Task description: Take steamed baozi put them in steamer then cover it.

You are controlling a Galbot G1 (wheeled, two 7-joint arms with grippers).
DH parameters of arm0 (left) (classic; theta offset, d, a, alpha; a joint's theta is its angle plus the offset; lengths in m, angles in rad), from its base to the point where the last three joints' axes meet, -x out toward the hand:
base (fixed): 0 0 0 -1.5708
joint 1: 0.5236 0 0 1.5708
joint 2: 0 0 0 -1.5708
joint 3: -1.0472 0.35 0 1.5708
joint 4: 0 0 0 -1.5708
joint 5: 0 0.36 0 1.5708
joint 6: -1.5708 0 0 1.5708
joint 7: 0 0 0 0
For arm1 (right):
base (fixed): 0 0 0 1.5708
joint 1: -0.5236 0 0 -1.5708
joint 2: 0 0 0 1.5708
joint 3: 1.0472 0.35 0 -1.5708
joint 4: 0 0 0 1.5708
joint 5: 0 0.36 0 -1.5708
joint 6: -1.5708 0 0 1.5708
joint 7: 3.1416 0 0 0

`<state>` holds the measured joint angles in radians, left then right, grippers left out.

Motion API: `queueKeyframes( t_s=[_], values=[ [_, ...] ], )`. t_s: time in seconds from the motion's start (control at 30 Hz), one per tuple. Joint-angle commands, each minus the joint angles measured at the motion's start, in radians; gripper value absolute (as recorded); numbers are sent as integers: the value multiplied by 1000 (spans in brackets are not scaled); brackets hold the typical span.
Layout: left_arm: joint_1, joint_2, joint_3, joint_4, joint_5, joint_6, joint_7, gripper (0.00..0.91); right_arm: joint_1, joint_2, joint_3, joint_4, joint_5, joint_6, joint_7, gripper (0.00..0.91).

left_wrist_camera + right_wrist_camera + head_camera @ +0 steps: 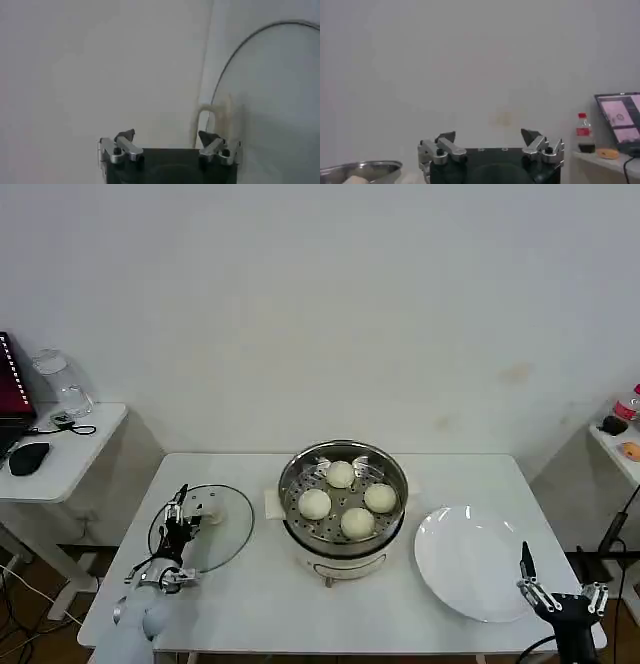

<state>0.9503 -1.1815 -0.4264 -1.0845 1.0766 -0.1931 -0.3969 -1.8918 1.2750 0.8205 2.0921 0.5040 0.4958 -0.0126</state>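
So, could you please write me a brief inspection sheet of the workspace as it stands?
Surface: white table.
Job's things: four steamed baozi in the uncovered steamer; cover flat on the table to the steamer's left.
Clutter: bare white plate right of the steamer.
Grippers: left gripper open at the cover; right gripper open by the plate's near edge.
Cables: cables on the floor, left.
Surroundings: side table with mouse and jar.

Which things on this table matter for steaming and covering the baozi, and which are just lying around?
Part of the job: four steamed baozi already in the steamer; the cover flat on the table; the left gripper open, over the cover.

Just lying about: empty white plate; right gripper open, at the plate's edge; side-table clutter.
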Motion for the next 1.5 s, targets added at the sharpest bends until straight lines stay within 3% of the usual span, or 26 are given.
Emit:
queueKeyframes(
  t_s=[0.03, 0.13, 0.53, 0.9, 1.2, 1.5],
  values=[
    [-38, 3, 6, 29, 2, -3, 17, 292, -2, 5, 0, -2, -3, 4, 1, 907],
    [-23, -4, 1, 35, 4, -15, 17, 0, -2, 3, 0, 0, -3, 4, 1, 907],
    [9, -29, -34, 74, 27, -62, -3, 0, -16, 9, -5, 17, -8, 14, 4, 907],
    [51, -1, -44, -14, 23, -68, -4, 0, -21, 12, -5, 23, -12, 26, 7, 907],
    [92, 115, -87, -186, -8, -58, 26, 0, -19, -1, -12, 38, -9, 29, 8, 907],
    [164, 241, -107, -445, -127, 75, 107, 0, -5, -8, -45, 39, -15, 29, 4, 907]
  ],
)
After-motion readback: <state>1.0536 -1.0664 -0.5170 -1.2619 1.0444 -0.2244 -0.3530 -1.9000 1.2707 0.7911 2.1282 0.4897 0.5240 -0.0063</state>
